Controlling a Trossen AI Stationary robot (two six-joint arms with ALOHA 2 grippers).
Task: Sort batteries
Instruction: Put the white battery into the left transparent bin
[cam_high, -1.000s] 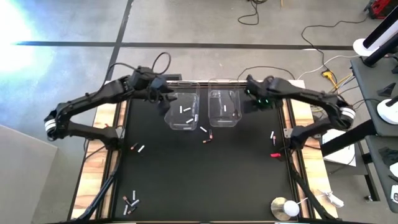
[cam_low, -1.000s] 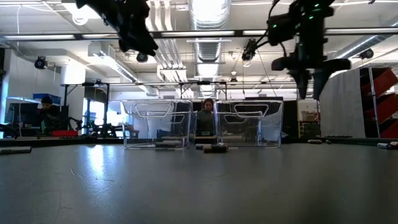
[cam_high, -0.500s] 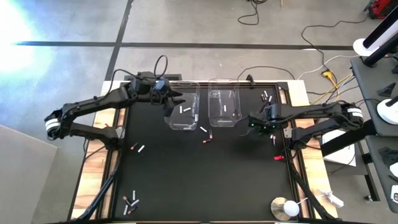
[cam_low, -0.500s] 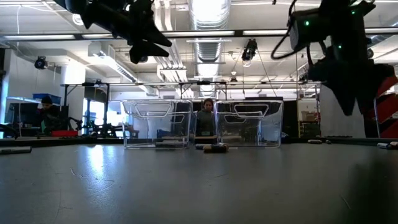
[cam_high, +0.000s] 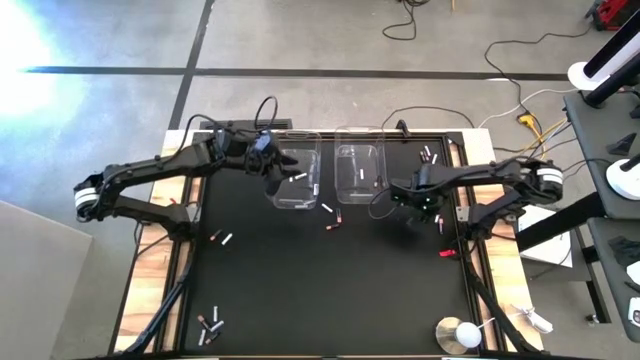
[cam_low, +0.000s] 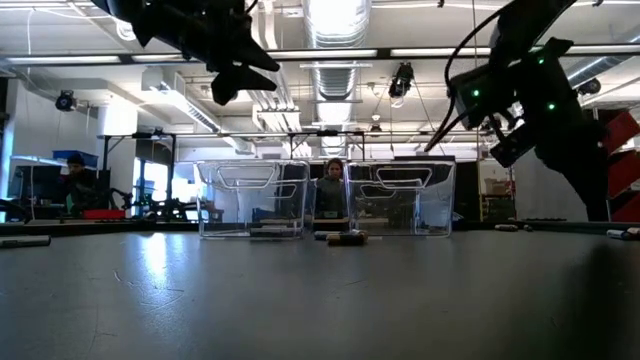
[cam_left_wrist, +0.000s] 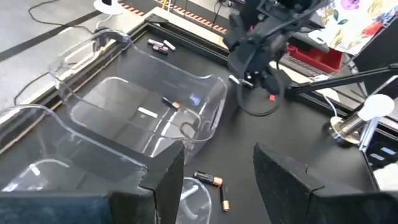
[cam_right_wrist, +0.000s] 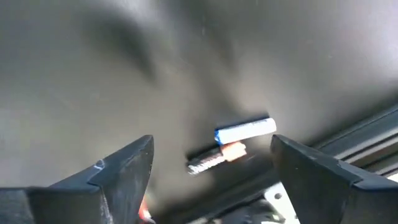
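Note:
Two clear bins stand side by side at the table's far middle, the left bin (cam_high: 293, 180) and the right bin (cam_high: 360, 174); each has a few batteries lying on its floor. My left gripper (cam_left_wrist: 217, 180) is open and hovers above the left bin's left part. My right gripper (cam_right_wrist: 211, 180) is open above the mat right of the right bin (cam_high: 424, 198). Under it lie a white battery (cam_right_wrist: 245, 130) and a dark copper-ended battery (cam_right_wrist: 214, 155). Loose batteries lie in front of the bins (cam_high: 332, 215), at the left (cam_high: 221, 239) and at the near left corner (cam_high: 209, 321).
A red clip-like piece (cam_high: 446, 252) lies near the right edge, and a round white-topped disc (cam_high: 460, 333) sits at the near right corner. More batteries lie at the far right corner (cam_high: 430, 155). Wooden side boards flank the black mat. A person (cam_low: 333, 190) shows beyond the bins.
My right gripper has swung from beside the right bin's far right corner toward the table's near edge and has come down lower over the mat by the right edge. My left gripper has shifted a little toward the near edge over the left bin.

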